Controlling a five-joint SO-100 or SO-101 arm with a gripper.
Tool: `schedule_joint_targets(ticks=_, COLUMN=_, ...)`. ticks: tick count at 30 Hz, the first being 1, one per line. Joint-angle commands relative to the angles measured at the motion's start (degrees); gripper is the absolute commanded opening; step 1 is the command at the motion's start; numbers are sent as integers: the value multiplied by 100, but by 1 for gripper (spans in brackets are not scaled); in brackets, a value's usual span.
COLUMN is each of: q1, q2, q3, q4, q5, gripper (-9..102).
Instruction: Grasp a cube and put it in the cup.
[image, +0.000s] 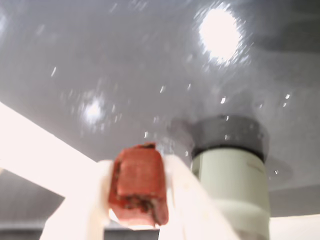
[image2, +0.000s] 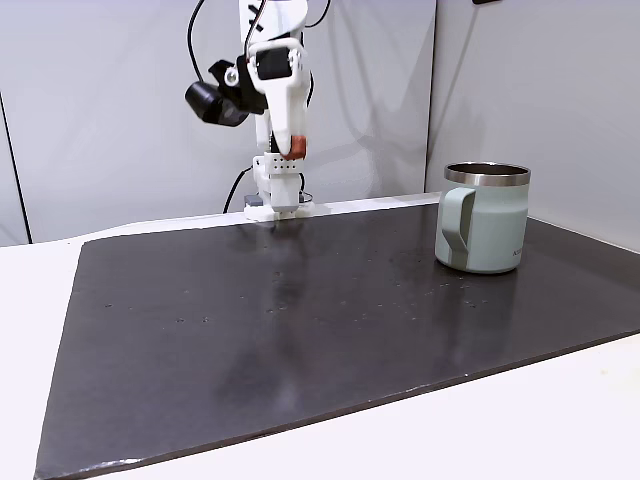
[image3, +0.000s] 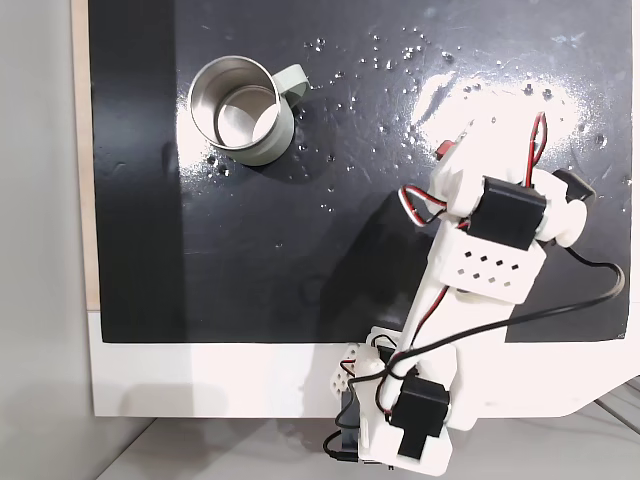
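**A:** What is nearest the wrist camera?

**B:** At the lower centre of the wrist view, the white two-finger gripper (image: 140, 200) is closed around the small red-orange cube with rounded, scuffed edges (image: 138, 184). One finger presses on each side of it. In the side-on fixed view, the cube (image2: 297, 147) sits in the upper centre of the frame, lifted well above the table.

**A:** And beyond that?

**B:** The dark, glossy mat covering the table (image2: 300, 320) spreads out with bright lamp reflections. Farther off, at the right of the wrist view, stands the pale sage-green insulated mug with a steel rim (image: 231, 180). In the top-down fixed view the mug (image3: 243, 150) is at the upper left, upright and empty, handle pointing right, well apart from the arm at the right.

**A:** How should the carry go?

**B:** In my judgement, keep the grip firm and stay high enough to pass over the steel rim. Centre the cube above the mouth, clear of the handle, before the fingers part, since the cube is tiny and could bounce off the rim.
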Motion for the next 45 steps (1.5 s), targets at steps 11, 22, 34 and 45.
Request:
schedule_joint_targets(ticks=11, q1=-1433, q2=-79, q3=-1784, q4=0, q5=-26, gripper=0)
schedule_joint_targets(ticks=22, q1=-2426, q2=-1354, q3=-3331, q4=-220, q5=-167, gripper=0)
schedule_joint_targets(ticks=34, q1=-3393, q2=-2997, q3=-4825, q4=-404, q5=-589, gripper=1)
schedule_joint_targets(ticks=45, q1=-4052, q2=-3691, q3=-5010, q4=-264, q5=-1011, gripper=1)
